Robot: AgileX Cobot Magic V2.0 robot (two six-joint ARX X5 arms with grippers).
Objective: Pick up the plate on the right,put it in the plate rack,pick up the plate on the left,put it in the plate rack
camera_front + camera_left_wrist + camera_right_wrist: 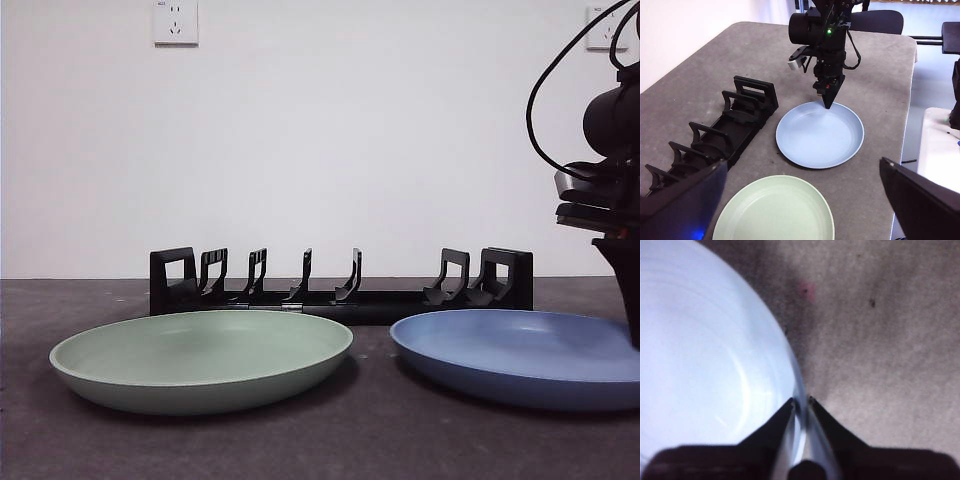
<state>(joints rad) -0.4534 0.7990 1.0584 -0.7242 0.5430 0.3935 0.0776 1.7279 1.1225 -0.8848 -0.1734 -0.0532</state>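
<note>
Two round shallow plates lie flat on the grey speckled table (880, 75): a pale green plastic plate (200, 360) on the left, a light blue plastic plate (520, 355) on the right. Behind them sits the long low black plastic plate rack (340, 285), dividers upright, no plate in it. Right gripper (801, 401) is down at the blue plate's outer rim, jaws nearly closed with the rim between them. Left gripper (800, 200) waits high above the table, jaws wide apart, holding nothing.
</note>
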